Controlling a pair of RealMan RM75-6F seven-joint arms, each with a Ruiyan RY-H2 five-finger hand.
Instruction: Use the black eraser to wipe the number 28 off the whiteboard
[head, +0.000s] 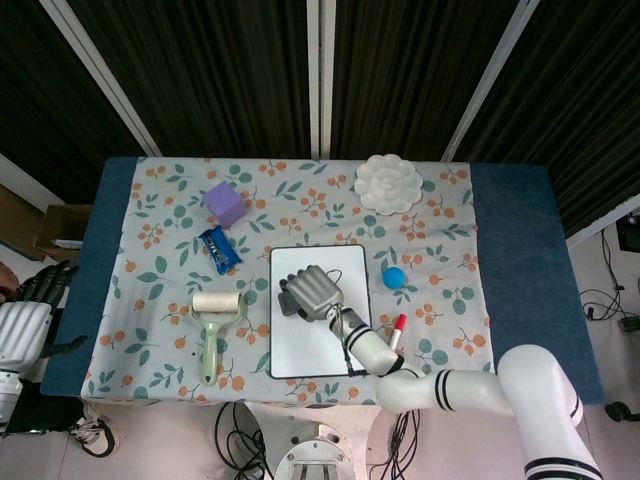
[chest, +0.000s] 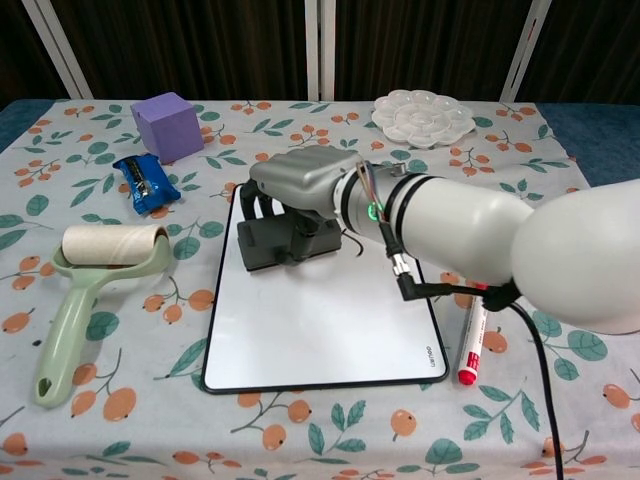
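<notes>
My right hand (chest: 300, 190) (head: 312, 291) grips the black eraser (chest: 285, 243) (head: 288, 303) from above and presses it on the upper left part of the whiteboard (chest: 320, 310) (head: 350, 262). The board's visible surface is white but for a curved black pen stroke just right of the eraser; no number shows on it. My left hand (head: 30, 310) hangs off the table's left edge, its dark fingers apart and holding nothing; the chest view does not show it.
A green-handled lint roller (chest: 85, 285) lies left of the board. A blue packet (chest: 145, 182) and a purple cube (chest: 167, 125) sit at the back left. A red-capped marker (chest: 470, 345) lies along the board's right side. A white palette (chest: 422, 116) and a blue ball (head: 394, 277) are on the right.
</notes>
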